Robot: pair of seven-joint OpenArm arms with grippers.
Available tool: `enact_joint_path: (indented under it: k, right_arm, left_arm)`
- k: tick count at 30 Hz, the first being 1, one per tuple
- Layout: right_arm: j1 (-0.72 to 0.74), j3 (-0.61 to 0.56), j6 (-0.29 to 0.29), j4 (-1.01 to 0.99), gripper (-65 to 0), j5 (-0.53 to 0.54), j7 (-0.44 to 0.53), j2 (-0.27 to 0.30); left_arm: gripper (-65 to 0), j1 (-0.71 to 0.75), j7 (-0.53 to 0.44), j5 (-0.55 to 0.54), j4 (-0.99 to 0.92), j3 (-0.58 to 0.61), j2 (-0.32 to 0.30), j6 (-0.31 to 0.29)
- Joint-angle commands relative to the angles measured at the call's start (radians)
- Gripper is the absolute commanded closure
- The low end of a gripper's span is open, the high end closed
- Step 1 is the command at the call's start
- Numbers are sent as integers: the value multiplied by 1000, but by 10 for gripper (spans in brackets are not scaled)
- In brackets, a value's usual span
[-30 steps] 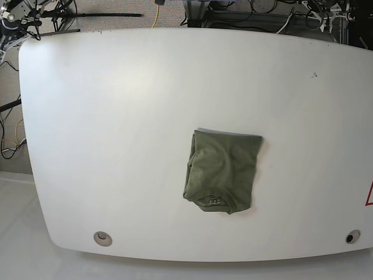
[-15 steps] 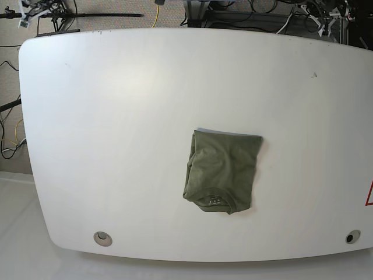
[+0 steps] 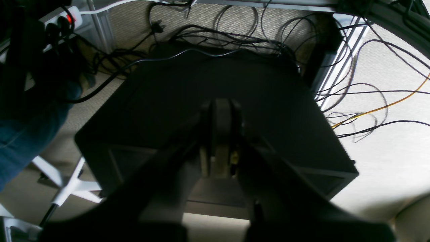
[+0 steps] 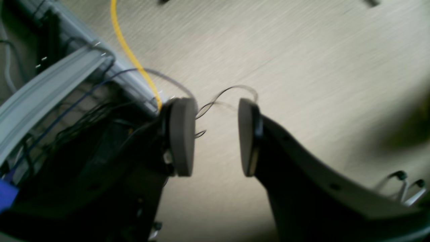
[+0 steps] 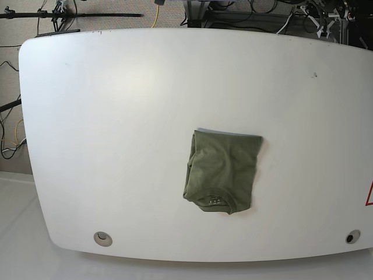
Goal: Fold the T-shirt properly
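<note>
White and broad, the desk (image 5: 116, 116) fills the base view, with a round hole near each front corner and cables on the carpet beyond its far edge. On it, right of centre and toward the near edge, lies the T-shirt (image 5: 223, 172), folded into a compact olive packet: its far edge runs fairly straight, its left side bulges a little, and the ribbed neck with a small label shows at the near end. Nothing touches it, and neither arm reaches over the desk in this view. The left gripper (image 3: 218, 134), seen from its wrist camera, has its jaws pressed together with nothing between them; it hangs over a black box (image 3: 188, 101) and a tangle of cables on the floor, well away from the T-shirt. The right gripper (image 4: 216, 134) stands partly open, a clear gap between its two grey pads (image 4: 181, 134), and holds nothing; behind it are beige carpet, a yellow cable (image 4: 129, 50) and a grey rail, the picture somewhat blurred. The T-shirt shows in neither wrist view.
</note>
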Motion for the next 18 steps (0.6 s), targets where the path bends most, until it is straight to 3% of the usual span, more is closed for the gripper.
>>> enact_joint_path:
  k: [1, 4, 12, 18]
  right_arm:
    - [8, -27, -3, -48, -209, -17, 39, 21]
    - [24, -72, -3, -84, -209, -54, 62, 9]
    - [68, -188, -3, -104, -209, -163, 73, -86]
    - [94, -262, -3, -109, -209, -230, 73, -149]
  left_arm:
    - [0, 1, -3, 3, 6, 0, -16, 2]
    - [0, 1, -3, 5, 4, 22, -9, 2]
    - [0, 8, -8, 3, 4, 157, 44, 8]
    - [0, 24, -74, 5, 3, 249, 99, 18]
